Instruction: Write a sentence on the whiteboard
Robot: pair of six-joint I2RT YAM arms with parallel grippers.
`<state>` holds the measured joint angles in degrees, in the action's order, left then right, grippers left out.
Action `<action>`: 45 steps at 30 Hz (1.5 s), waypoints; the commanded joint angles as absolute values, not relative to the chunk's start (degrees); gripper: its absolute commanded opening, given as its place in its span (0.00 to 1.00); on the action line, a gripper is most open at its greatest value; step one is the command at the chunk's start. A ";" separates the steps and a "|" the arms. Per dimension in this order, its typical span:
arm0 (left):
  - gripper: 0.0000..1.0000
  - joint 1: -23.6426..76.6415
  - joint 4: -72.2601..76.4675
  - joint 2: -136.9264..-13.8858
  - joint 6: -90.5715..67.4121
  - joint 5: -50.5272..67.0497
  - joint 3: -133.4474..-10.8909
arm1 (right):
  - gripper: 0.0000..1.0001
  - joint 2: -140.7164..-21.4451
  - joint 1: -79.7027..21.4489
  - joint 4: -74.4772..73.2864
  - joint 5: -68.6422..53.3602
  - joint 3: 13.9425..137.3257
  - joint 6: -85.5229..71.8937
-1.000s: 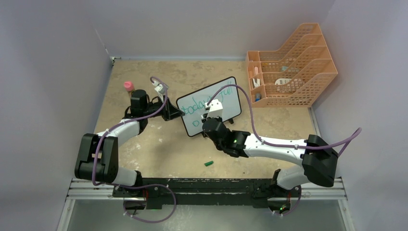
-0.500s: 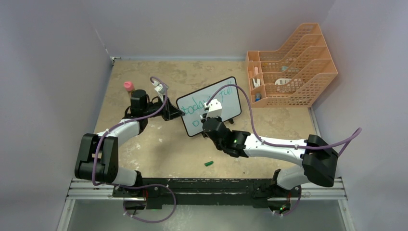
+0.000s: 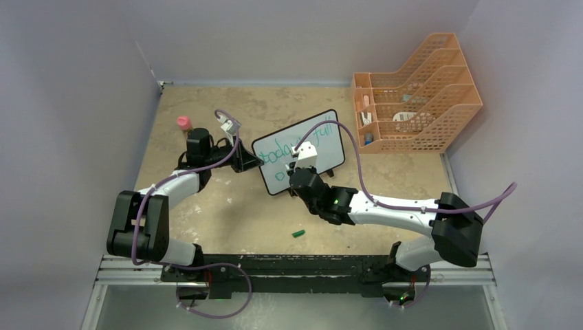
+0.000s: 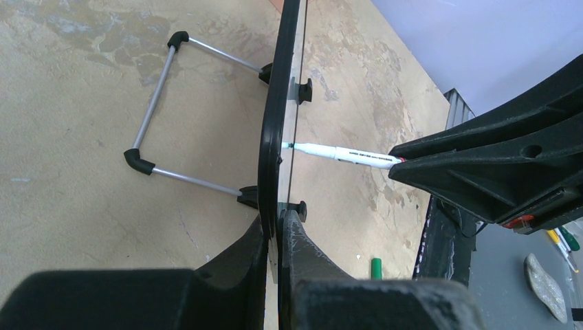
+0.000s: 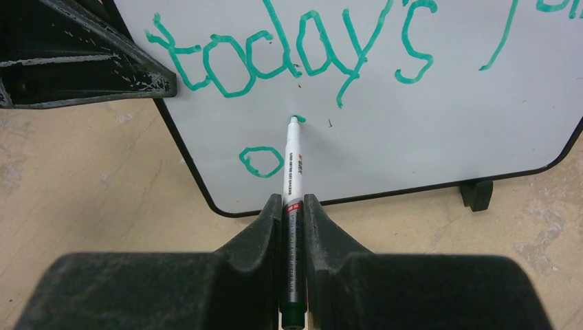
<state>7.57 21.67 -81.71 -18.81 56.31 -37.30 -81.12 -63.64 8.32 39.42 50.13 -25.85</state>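
The whiteboard point(image 3: 328, 143) stands tilted at mid-table, black-framed, with green writing "today's" point(image 5: 275, 58) and more letters to its right. A small "o" point(image 5: 260, 161) sits on the lower line. My left gripper point(image 3: 257, 162) is shut on the board's left edge point(image 4: 273, 137), one finger on each face point(image 4: 280, 221). My right gripper point(image 5: 293, 203) is shut on a white marker point(image 5: 293, 159) whose green tip touches the board just right of the "o", beside a small green mark. In the left wrist view the marker point(image 4: 344, 154) meets the board from the right.
A green marker cap point(image 3: 298, 234) lies on the table in front of the board, also in the left wrist view point(image 4: 376, 267). An orange mesh file rack point(image 3: 440, 82) stands at the back right. A pink-capped bottle point(image 3: 183, 123) stands behind the left arm.
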 commanded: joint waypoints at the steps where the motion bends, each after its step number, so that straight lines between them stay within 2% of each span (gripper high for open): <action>1: 0.00 7.82 23.64 -80.17 -17.46 57.16 -38.94 | 0.00 -80.93 -63.37 9.57 38.23 50.76 -25.89; 45: 0.00 7.82 23.47 -80.13 -17.41 57.04 -38.94 | 0.00 -83.56 -65.10 4.79 35.12 46.62 -31.14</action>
